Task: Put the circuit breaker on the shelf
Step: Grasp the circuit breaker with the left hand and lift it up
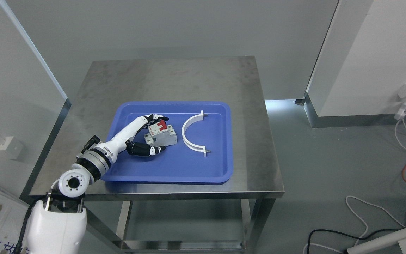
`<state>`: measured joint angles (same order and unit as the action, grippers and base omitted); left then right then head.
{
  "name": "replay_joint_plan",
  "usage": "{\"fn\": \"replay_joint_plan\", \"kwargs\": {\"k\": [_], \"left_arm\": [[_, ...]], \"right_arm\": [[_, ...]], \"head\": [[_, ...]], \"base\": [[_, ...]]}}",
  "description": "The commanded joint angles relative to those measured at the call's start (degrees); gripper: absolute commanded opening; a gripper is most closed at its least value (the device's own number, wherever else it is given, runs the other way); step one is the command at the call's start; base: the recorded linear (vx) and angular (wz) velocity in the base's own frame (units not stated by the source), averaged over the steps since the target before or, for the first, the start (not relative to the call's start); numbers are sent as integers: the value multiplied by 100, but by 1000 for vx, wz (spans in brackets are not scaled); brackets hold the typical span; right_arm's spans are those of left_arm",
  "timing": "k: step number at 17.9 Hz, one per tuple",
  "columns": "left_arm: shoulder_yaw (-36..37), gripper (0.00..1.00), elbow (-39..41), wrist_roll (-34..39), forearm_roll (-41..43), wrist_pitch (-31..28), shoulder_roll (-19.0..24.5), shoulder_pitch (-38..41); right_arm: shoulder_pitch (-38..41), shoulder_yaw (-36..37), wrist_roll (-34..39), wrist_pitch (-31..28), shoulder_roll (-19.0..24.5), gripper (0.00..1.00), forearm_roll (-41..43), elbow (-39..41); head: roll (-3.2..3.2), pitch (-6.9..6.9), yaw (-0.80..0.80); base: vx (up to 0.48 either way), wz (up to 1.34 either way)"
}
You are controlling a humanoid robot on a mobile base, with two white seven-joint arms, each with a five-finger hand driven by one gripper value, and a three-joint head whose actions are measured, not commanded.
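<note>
your left robot hand (146,135) cups the circuit breaker (160,135) in the blue tray (174,169), fingers around it; white curved bracket (192,135) at its 3 o'clock, apart

1. A stainless steel table (174,76) with a worn, scuffed top stands on a grey floor (330,169).
2. 1 blue plastic tray (220,148) lies directly on the table top, towards its near edge, with bare steel behind it.
</note>
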<state>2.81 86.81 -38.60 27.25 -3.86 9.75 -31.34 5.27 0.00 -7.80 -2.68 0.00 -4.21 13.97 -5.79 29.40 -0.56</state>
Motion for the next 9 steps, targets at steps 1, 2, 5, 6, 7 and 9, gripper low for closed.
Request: {"fn": "replay_joint_plan", "kwargs": {"k": [1, 2, 5, 6, 7, 9], "left_arm": [[-261, 18, -216, 28, 149, 541, 151, -118], [-490, 12, -226, 19, 140, 709, 115, -135], [-1193, 6, -217, 36, 9, 869, -401, -520], [-1604, 6, -208, 36, -192, 878, -875, -792], [-2096, 6, -182, 71, -611, 878, -875, -1047], [-2144, 7, -147, 839, -1525, 895, -875, -1085]], "right_arm": [[0, -114, 7, -189, -100, 100, -1, 0], [0, -114, 7, -189, -100, 100, -1, 0], [0, -114, -2, -189, -100, 100, -1, 0], [0, -114, -2, -189, -100, 100, -1, 0], [0, -114, 7, -189, -100, 100, -1, 0], [0, -114, -2, -189, -100, 100, -1, 0]], "head": [[0, 0, 0], [0, 0, 0], [0, 0, 0], [0, 0, 0], [0, 0, 0], [0, 0, 0]], "base": [[19, -15], [19, -15], [30, -65], [31, -94], [27, -93], [29, -87]]}}
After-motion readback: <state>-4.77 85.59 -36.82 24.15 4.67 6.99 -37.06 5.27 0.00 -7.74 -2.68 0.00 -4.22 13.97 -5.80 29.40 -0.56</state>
